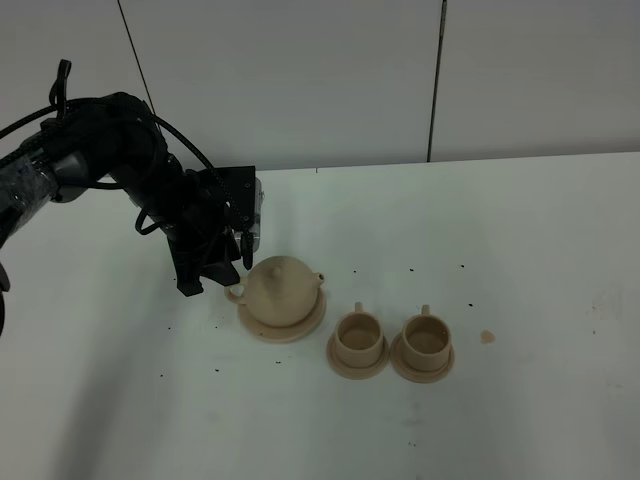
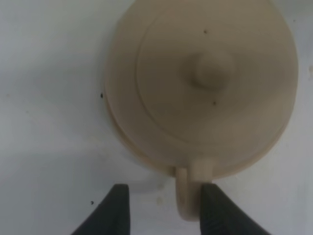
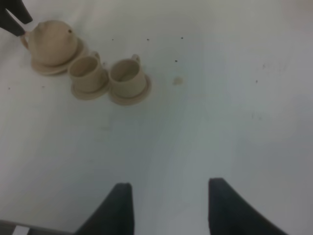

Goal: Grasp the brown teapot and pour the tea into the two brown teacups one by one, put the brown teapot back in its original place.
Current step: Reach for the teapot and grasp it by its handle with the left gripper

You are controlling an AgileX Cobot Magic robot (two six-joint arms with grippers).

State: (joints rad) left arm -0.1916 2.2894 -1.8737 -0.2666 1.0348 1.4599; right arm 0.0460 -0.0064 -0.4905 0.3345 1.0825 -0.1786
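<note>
The brown teapot (image 1: 283, 288) stands upright on its wide saucer, the original place (image 1: 290, 330), left of the two brown teacups (image 1: 358, 338) (image 1: 425, 340), each upright on a small saucer. My left gripper (image 1: 222, 275) hovers at the teapot's handle side. In the left wrist view the left gripper (image 2: 164, 208) is open, with the loop handle (image 2: 183, 198) between its fingers, close to one finger and not pinched. The teapot (image 2: 205, 83) fills that view from above. My right gripper (image 3: 168, 205) is open and empty, far from the teapot (image 3: 51, 41) and cups (image 3: 88, 71) (image 3: 127, 76).
A small brown stain (image 1: 487, 337) marks the white table (image 1: 520, 250) right of the cups. Tiny dark specks are scattered over the tabletop. A white panelled wall (image 1: 340, 70) runs behind the table. The right arm does not show in the exterior view.
</note>
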